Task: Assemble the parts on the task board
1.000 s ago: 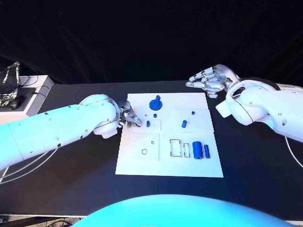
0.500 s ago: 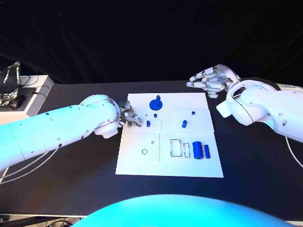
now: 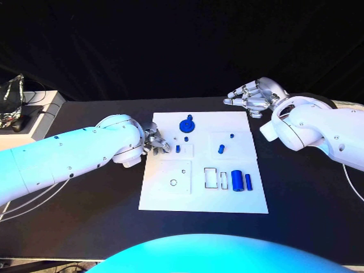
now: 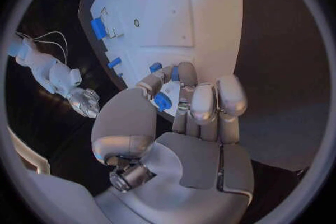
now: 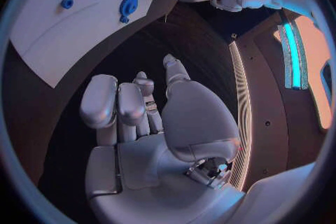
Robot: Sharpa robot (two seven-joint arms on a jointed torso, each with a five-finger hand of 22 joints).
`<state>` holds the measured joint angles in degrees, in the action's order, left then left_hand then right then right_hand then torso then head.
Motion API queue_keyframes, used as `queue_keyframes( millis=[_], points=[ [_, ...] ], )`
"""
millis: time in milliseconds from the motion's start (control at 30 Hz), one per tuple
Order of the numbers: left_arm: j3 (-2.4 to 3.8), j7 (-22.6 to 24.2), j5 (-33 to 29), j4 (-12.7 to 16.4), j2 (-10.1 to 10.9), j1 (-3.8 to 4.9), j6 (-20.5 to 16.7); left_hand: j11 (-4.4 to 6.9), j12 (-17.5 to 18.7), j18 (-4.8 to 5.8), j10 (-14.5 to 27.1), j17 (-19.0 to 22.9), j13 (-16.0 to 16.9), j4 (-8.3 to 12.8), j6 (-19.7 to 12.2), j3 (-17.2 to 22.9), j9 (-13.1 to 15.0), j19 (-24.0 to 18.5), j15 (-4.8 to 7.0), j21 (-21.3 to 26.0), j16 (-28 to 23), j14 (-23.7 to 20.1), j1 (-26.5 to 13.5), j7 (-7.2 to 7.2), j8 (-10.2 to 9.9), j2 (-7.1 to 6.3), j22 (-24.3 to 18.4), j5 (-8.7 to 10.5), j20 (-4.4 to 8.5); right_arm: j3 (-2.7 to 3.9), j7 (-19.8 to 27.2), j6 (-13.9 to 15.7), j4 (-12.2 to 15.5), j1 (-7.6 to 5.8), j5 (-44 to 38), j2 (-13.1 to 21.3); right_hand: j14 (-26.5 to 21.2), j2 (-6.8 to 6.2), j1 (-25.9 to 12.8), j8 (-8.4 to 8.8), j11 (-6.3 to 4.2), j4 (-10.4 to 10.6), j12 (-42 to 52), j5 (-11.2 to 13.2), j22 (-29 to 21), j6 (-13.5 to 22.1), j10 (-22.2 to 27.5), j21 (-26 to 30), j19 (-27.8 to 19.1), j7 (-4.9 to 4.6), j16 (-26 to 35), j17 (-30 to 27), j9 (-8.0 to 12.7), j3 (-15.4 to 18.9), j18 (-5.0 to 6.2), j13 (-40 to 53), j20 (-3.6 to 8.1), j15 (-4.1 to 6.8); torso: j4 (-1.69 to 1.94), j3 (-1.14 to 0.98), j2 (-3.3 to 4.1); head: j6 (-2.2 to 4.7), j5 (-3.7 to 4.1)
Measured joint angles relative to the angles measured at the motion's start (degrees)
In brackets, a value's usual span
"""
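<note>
The white task board (image 3: 231, 199) lies mid-table. My left hand (image 3: 155, 141) rests at its left edge, fingers close together, tips just beside a small blue peg (image 3: 178, 148). In the left wrist view the peg (image 4: 174, 73) shows between thumb and finger; whether my left hand (image 4: 189, 123) grips it is unclear. A blue gear (image 3: 187, 124) stands farther back, a blue piece (image 3: 221, 149) mid-board, and two blue cylinders (image 3: 237, 180) lie at the near right. My right hand (image 3: 252, 95) hovers off the board's far right corner and holds nothing; its fingers (image 5: 115, 106) are nearly closed.
A grey box (image 3: 34, 116) with a crinkled foil bag (image 3: 5, 96) stands at the table's back left. The board has a round hole (image 3: 173, 182) and rectangular slots (image 3: 210, 177) near its front. Bare black table lies on both sides of the board.
My left hand's fingertips have shifted very slightly by the small blue peg. The right hand has stayed where it was.
</note>
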<state>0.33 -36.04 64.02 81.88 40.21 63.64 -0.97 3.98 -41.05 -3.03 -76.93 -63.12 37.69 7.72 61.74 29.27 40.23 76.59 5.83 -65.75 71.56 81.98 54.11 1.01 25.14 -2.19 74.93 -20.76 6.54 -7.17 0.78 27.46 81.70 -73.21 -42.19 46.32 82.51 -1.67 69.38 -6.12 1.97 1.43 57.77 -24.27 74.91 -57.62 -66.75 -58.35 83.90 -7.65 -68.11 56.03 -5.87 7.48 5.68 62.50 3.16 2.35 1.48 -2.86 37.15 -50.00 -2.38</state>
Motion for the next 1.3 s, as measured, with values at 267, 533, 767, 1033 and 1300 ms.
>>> queue_keyframes(
  millis=[267, 533, 767, 1033, 1300],
  points=[
    [0.29, -0.2, 0.0, 0.8, 0.6, -0.28, 0.3, -0.02, 0.0, 0.00, 0.0, 0.0, 0.0, 0.0, 0.0, 0.0, 0.5, 0.0, 0.00, 0.0, 0.0, 0.0, 0.0, 0.00, 0.0, 0.00, 0.0, 0.11, 0.00, 0.00, 0.0, -0.1, 0.0, 0.02, -0.1, 0.0, 0.0, 0.00, 0.0, 0.00, 0.00, 0.0, 0.0, 0.0, 0.0, 0.0, 0.0, 0.0, 0.0, 0.01, 0.0, 0.0, 0.0, 0.0, 0.00, 0.0, 0.00, 0.00, 0.03, 0.06, 0.02, 0.00, 0.01],
    [0.48, -0.3, 0.0, 0.9, 0.7, -0.39, 0.4, -0.03, 0.0, 0.00, 0.0, -0.1, 0.0, 0.0, 0.0, 0.0, 1.3, 0.0, 0.00, 0.0, 0.2, 0.0, 0.0, -0.01, -0.1, 0.00, 0.0, 0.15, 0.00, 0.00, 0.0, -0.1, 0.0, 0.04, -0.1, 0.0, 0.0, 0.00, 0.0, 0.00, 0.00, 0.0, 0.0, 0.0, 0.0, -0.1, 0.0, 0.0, 0.0, 0.07, 0.0, -0.1, 0.0, 0.0, 0.00, 0.1, 0.00, 0.00, 0.03, 0.10, 0.02, 0.00, -0.02],
    [0.63, -0.2, -0.2, -0.1, 0.0, -0.39, 1.0, -0.11, 0.0, 0.00, -0.1, -0.1, -0.1, 0.1, 0.0, 0.1, 5.0, 0.0, 0.00, 0.0, 0.2, 0.0, 0.0, -0.01, -0.2, 0.00, 0.0, 0.26, 0.00, 0.00, 0.0, -0.2, -0.1, 0.05, -0.2, -0.1, 0.0, 0.00, 0.0, 0.00, 0.00, 0.0, 0.0, 0.0, 0.0, -0.1, 0.0, 0.0, 0.0, 0.08, 0.0, -0.1, 0.0, 0.0, 0.00, 0.1, 0.00, 0.00, 0.02, 0.04, 0.02, 0.00, -0.04],
    [0.75, -0.2, -0.8, -1.5, -0.8, -0.21, 2.3, -0.12, -0.4, 0.00, -0.1, -0.1, -0.2, 0.3, 0.1, -0.2, 7.1, 0.0, 0.00, 0.0, 0.2, 0.0, 0.1, -0.10, -0.4, -0.12, 0.0, 0.11, 0.00, 0.00, 0.0, -0.2, -0.1, 0.06, -0.2, -0.1, 0.0, 0.00, 0.0, 0.00, 0.00, 0.0, 0.0, 0.0, 0.0, -0.1, 0.0, 0.0, 0.0, 0.09, 0.0, -0.1, 0.0, 0.0, 0.00, 0.1, 0.00, 0.00, -0.01, -0.02, 0.01, 0.00, -0.07],
    [0.83, -0.3, -1.3, -2.2, -1.2, -0.02, 3.4, 0.02, -0.4, 0.00, 0.1, -0.1, -0.4, -1.4, 0.2, -2.3, 7.5, 0.0, 0.00, 0.0, 0.2, 0.0, 1.5, -0.20, -0.3, -1.28, 0.0, -0.14, 0.00, 0.00, 0.0, -0.3, -0.2, 0.07, -0.2, -0.1, 0.0, 0.00, 0.0, 0.00, 0.00, 0.0, 0.0, 0.0, 0.0, -0.1, 0.0, 0.0, 0.0, 0.10, 0.0, -0.1, 0.0, 0.0, 0.00, 0.1, 0.00, 0.00, -0.01, -0.05, 0.01, 0.00, 0.03]
  ],
)
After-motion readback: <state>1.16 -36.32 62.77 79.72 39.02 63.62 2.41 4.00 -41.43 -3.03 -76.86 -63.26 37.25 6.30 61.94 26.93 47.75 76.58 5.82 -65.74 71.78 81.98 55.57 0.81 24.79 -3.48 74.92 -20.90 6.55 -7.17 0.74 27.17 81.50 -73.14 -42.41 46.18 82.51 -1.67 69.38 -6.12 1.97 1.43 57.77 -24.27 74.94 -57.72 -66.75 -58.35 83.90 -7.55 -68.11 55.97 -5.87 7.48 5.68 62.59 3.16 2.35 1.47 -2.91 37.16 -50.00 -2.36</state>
